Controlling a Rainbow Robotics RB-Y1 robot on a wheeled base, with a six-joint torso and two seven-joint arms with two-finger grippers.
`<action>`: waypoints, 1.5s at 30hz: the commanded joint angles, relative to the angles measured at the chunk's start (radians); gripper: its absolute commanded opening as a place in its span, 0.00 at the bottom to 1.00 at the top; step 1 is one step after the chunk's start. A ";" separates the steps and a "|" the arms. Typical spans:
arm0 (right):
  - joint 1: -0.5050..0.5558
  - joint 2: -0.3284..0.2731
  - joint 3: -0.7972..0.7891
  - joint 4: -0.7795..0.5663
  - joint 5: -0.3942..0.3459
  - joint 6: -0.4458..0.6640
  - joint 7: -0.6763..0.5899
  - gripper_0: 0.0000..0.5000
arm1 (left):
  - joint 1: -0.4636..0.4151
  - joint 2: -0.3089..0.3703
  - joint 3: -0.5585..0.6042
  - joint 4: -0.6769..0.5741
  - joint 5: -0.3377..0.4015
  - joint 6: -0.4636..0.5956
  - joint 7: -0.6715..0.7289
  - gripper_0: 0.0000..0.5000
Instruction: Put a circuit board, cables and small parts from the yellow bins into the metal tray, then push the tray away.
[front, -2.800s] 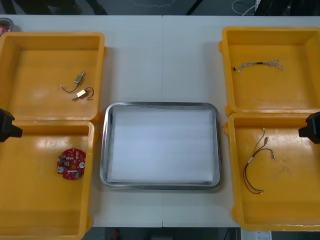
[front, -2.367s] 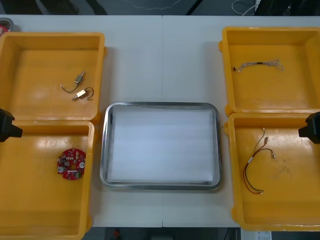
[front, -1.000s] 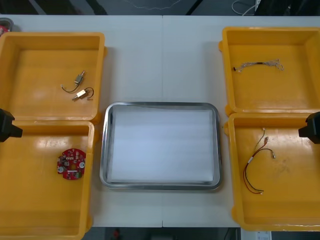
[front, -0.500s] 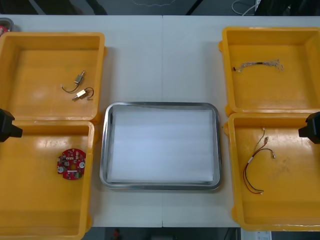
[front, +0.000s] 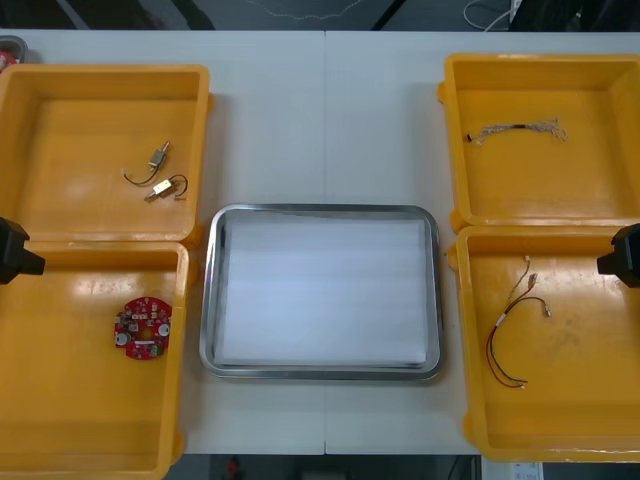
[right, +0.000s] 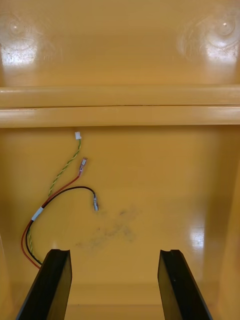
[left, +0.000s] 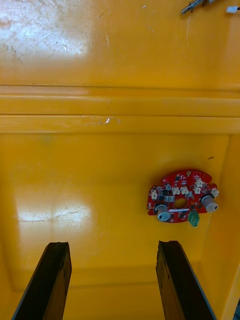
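Around the yellow bins (front: 100, 70) and metal tray (front: 320, 209) no shift can be detected. Beyond the far edge of the table (front: 325, 120), dark shapes (front: 110, 12) seem slightly rearranged, though that strip is too dim to be judged.

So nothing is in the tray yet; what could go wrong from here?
The circuit board lies flat near the tray-side wall of its yellow bin; the open left gripper may bump that wall or slip off the board's thin edge. The red and yellow cable sprawls in loose loops ahead of the open right gripper, so a grasp might catch one strand and drag the rest. The small metal parts lie close together and may come up tangled.
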 joint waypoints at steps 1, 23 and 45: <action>0.014 -0.036 -0.030 -0.009 0.001 0.003 -0.060 1.00 | 0.015 0.045 0.029 -0.029 0.008 -0.010 -0.018 1.00; 0.014 -0.036 -0.030 -0.009 0.001 0.003 -0.060 1.00 | 0.015 0.045 0.029 -0.029 0.008 -0.010 -0.018 1.00; 0.077 0.080 -0.016 -0.057 0.073 0.003 -0.212 1.00 | 0.139 0.024 -0.055 -0.050 -0.003 -0.218 -0.002 1.00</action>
